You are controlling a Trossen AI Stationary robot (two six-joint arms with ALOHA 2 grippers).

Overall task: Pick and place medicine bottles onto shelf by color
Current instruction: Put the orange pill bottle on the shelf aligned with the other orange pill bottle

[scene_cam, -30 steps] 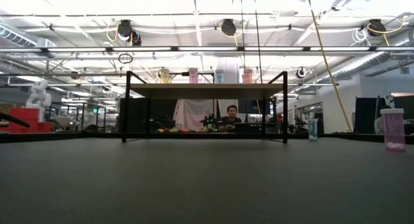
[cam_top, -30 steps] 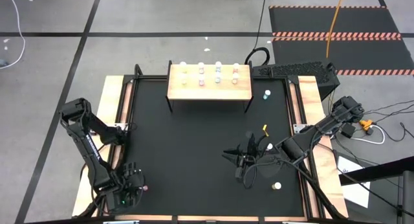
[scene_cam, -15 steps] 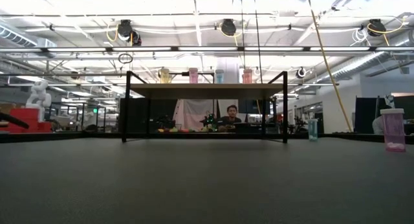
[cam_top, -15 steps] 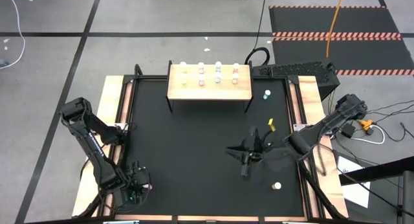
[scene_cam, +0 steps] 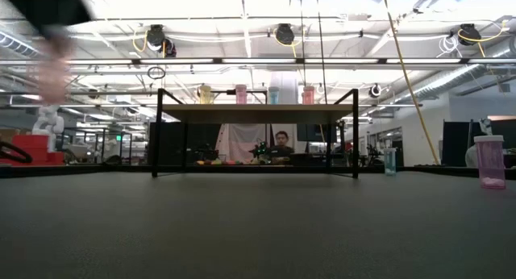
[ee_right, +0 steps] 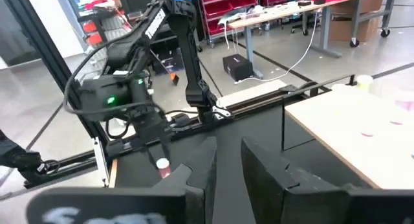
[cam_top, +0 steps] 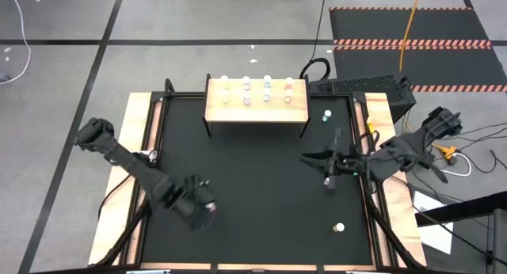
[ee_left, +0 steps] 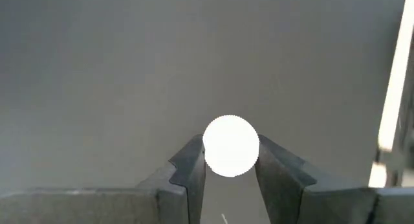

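Note:
My left gripper (ee_left: 231,160) hangs over the near-left part of the black table (cam_top: 253,195), shut on a small pink medicine bottle with a white cap (ee_left: 231,145). The right wrist view shows this bottle (ee_right: 162,164) under the left gripper (ee_right: 154,143). My right gripper (ee_right: 228,160) is raised over the table's right side (cam_top: 326,167), pointing about level; its fingers stand a narrow gap apart with nothing between them. The light-wood shelf (cam_top: 257,109) stands at the far edge on black legs, several bottles on top. A blue-green bottle (cam_top: 326,116) and another (cam_top: 339,226) stand on the table. My left gripper pinches the bottle between its two fingers (ee_left: 191,167), which press on opposite sides at the white cap's rim (ee_left: 210,151). The fingers come steeply from above. The bottle sits upright below them, lifted clear of the table.
Wooden strips (cam_top: 142,139) border the table's left and right sides. In the low view the shelf (scene_cam: 258,114) stands far off, with the blue-green bottle (scene_cam: 390,160) and a pink one (scene_cam: 488,162) at the right. A person sits in the room beyond.
My left gripper has swung from the near-left corner toward the table's middle and risen, carrying the bottle; it now shows blurred at the low view's top left. My right gripper has drawn back toward the table's right and far edges and lifted.

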